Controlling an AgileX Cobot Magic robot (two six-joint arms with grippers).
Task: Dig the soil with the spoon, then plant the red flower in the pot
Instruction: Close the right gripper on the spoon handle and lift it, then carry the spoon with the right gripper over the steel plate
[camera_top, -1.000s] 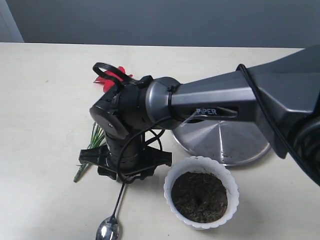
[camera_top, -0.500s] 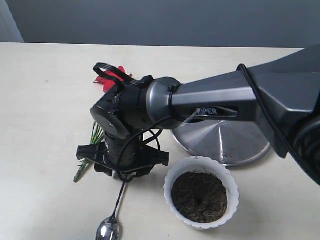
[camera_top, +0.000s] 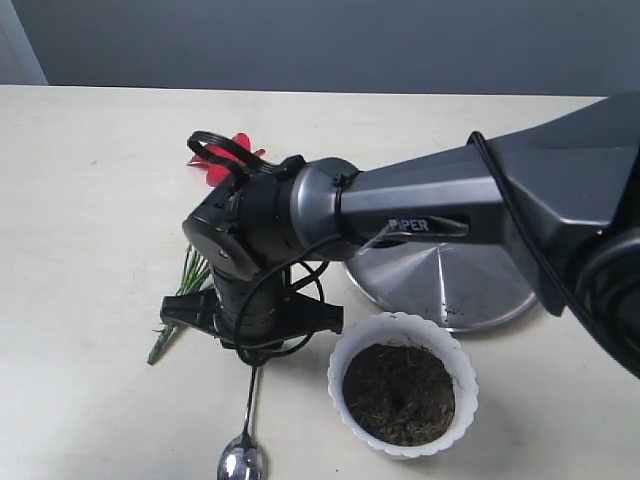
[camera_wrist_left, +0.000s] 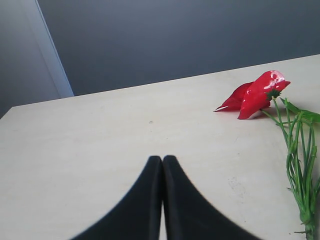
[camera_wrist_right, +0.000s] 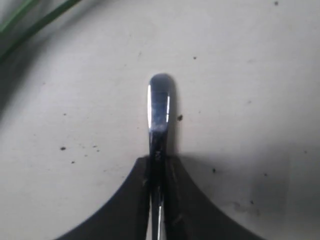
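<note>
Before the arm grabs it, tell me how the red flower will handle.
The red flower will probably feel light and floppy: its thin green stems look too slim to hold the glossy blooms steady. The shiny petals may be slippery, so pinching the bunched stems seems safer. Lying flat on the table, it is unlikely to roll.

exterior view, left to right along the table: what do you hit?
Red flower's green stems → right claw shut on the spoon → white pot of soil → steel plate, further back and overlapping the pot's span.
</note>
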